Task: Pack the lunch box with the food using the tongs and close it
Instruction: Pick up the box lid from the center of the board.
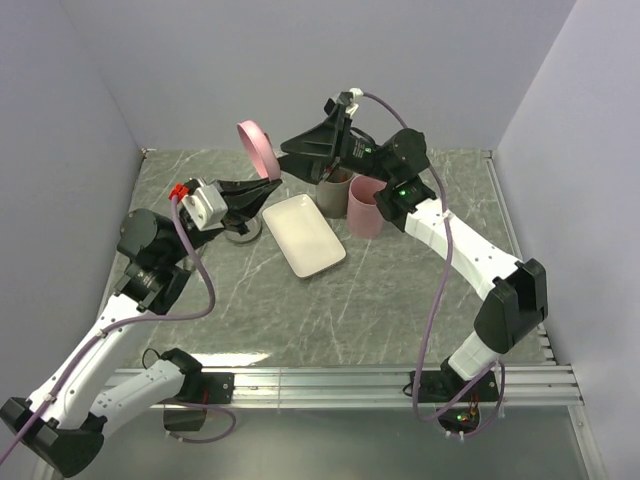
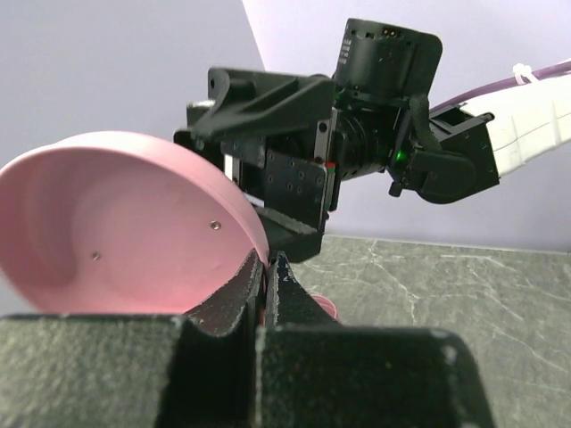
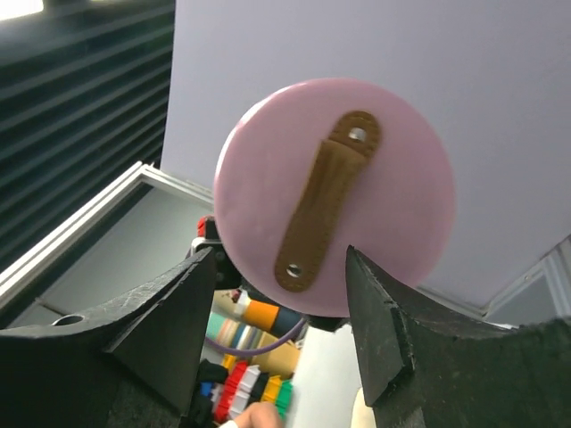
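The grey marbled counter [image 1: 400, 290] carries a flat white tray [image 1: 303, 235], lying slanted between the 2 arms. Just left of the tray's far end, the left jaws are closed tight. Their fingers [image 2: 234, 299] pinch the lower rim of the pink lid [image 1: 258, 148]. The lid stands on edge in the air, clear of the counter, with its hollow underside toward the left wrist camera. Its top face, with the brown strap handle [image 3: 326, 209], is turned to the right jaws. These stand partly open, both fingers [image 3: 169, 312] on the handle side of the lid; whether they touch it I cannot tell. Beyond the tray, a pink canister [image 1: 365, 207] and a grey canister [image 1: 333, 190] stand upright just beside each other under the right arm.
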You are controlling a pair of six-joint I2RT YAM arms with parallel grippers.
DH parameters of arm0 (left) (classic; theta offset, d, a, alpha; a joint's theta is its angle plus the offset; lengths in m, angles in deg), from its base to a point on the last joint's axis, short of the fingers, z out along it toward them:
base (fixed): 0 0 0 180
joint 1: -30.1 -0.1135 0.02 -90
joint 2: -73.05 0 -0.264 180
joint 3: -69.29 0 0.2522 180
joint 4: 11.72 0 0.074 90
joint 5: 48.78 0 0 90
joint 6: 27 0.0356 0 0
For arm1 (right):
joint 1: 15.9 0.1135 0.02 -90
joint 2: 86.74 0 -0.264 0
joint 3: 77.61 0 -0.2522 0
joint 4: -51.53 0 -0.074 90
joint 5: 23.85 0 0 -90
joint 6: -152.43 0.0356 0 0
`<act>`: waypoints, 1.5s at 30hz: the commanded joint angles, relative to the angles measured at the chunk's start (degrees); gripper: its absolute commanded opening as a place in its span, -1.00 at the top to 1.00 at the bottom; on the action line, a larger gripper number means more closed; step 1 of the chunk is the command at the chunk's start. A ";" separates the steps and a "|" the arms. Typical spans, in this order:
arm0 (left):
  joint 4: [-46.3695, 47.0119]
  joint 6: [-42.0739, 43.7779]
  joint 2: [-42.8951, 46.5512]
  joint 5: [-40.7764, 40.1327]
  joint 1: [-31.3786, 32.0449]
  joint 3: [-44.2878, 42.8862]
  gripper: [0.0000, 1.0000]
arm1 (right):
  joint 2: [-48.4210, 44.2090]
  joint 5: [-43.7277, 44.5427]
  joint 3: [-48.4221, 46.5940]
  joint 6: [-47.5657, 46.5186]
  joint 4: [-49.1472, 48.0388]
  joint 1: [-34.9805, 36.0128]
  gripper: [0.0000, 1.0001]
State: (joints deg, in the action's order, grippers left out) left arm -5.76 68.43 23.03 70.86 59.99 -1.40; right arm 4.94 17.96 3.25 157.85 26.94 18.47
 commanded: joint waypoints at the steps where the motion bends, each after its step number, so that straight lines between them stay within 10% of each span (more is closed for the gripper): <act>1: 0.67 2.13 1.24 2.17 0.26 -2.31 0.99 | 0.08 1.51 0.66 1.35 0.38 1.05 -0.33; 20: -4.34 6.52 0.27 12.01 0.43 -2.22 0.99 | 1.84 0.46 -5.67 -11.12 8.64 3.95 -0.14; 32: -5.66 6.61 0.10 12.27 0.52 -2.58 0.99 | 0.17 -1.65 -9.18 -20.96 13.63 4.65 1.00; 45: -1.63 -2.87 -0.16 8.58 -0.01 -2.31 0.99 | -1.41 -1.12 -8.66 -22.30 15.32 -1.93 1.00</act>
State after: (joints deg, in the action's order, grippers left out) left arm -10.06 71.23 23.27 78.43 59.81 -1.99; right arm 5.94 18.01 -4.36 136.10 44.69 18.21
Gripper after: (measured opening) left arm 0.026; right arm 0.022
